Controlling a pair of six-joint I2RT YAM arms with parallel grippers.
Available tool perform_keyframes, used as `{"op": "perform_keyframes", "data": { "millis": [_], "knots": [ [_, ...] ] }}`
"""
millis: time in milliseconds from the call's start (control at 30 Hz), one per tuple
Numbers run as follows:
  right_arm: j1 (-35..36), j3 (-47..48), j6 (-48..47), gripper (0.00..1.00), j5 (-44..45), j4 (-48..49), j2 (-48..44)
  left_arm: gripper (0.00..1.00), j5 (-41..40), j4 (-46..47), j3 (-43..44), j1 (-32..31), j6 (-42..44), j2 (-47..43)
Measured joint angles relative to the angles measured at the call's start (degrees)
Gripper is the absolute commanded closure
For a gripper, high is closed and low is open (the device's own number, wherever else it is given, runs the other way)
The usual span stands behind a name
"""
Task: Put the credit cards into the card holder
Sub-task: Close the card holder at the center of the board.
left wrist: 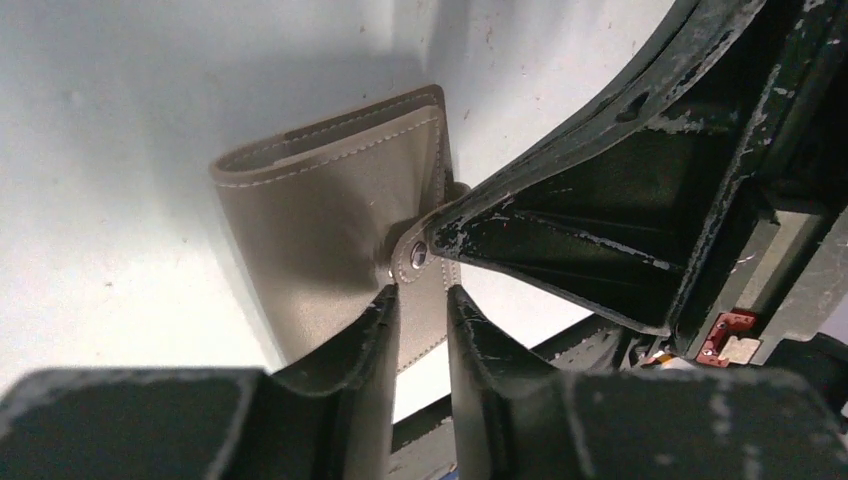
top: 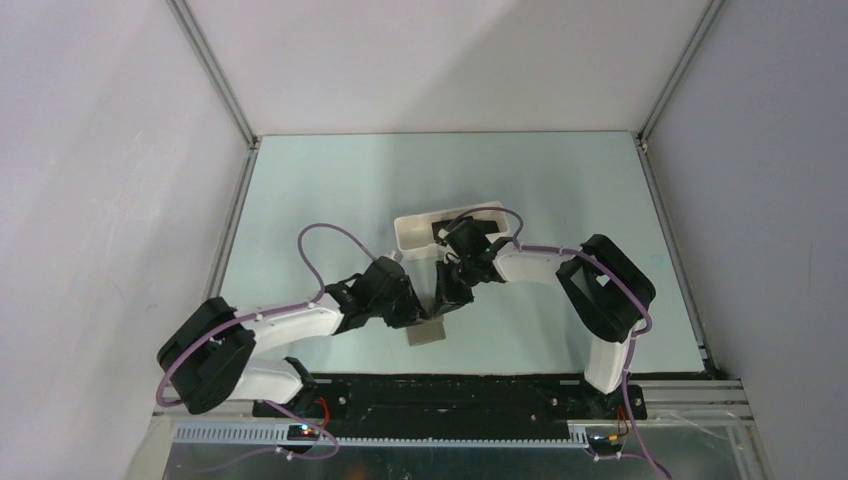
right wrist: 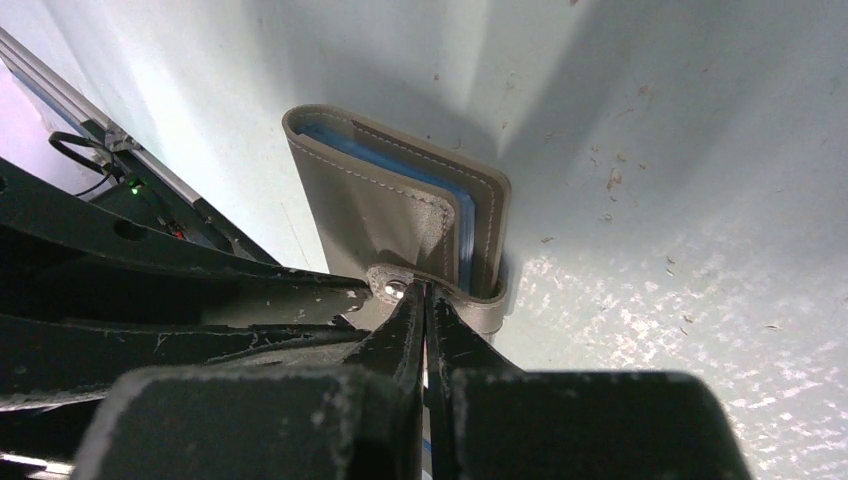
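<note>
You've got the pale green table [top: 300, 200] with a long white plastic tray [top: 415, 235] mid-table. The grey-brown stitched folding wallet [top: 427, 335] lies flat and shut at mid near edge, slightly skewed. Its long axis is unclear, since the far part is hidden. Your left gripper [left wrist: 425, 320] has its jaws apart, astride the wallet's edge. Your right gripper [right wrist: 425, 300] is closed, pinching the strap tab [right wrist: 392, 283].

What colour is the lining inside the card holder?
Blue lining inside the grey-brown card holder; the right wrist view shows it best.

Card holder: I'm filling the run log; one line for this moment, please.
card holder: folded, on table | left gripper: open | right gripper: shut at strap tab
</note>
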Motion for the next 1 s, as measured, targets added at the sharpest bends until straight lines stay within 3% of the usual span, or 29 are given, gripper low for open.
{"op": "perform_keyframes", "data": {
  "millis": [167, 367, 433, 500, 600, 667, 1000],
  "knots": [
    [0.0, 0.0, 0.0, 1.00, 0.0, 0.0, 0.0, 0.79, 0.3, 1.3, 0.0, 0.0, -0.5, 2.1],
    [0.0, 0.0, 0.0, 1.00, 0.0, 0.1, 0.0, 0.95, 0.0, 0.9, 0.0, 0.1, -0.5, 2.6],
    [0.0, 0.0, 0.0, 1.00, 0.0, 0.1, 0.0, 0.96, -0.2, 0.5, 0.1, 0.1, -0.5, 2.6],
    [0.0, 0.0, 0.0, 1.00, 0.0, 0.1, 0.0, 0.88, -0.3, 0.3, 0.2, 0.1, -0.5, 2.6],
    [0.1, 0.0, 0.0, 1.00, 0.0, 0.1, 0.0, 0.65, -0.6, 0.1, 0.2, 0.1, -0.5, 2.6],
    [0.1, 0.0, 0.0, 1.00, -0.1, 0.2, 0.0, 0.58, -0.7, 0.1, 0.5, 0.1, -0.5, 2.4],
    [0.4, 0.0, 0.0, 1.00, -0.2, 0.4, 0.0, 0.57, -1.2, -0.7, 1.1, 0.3, -1.4, 1.8]
  ]
}}
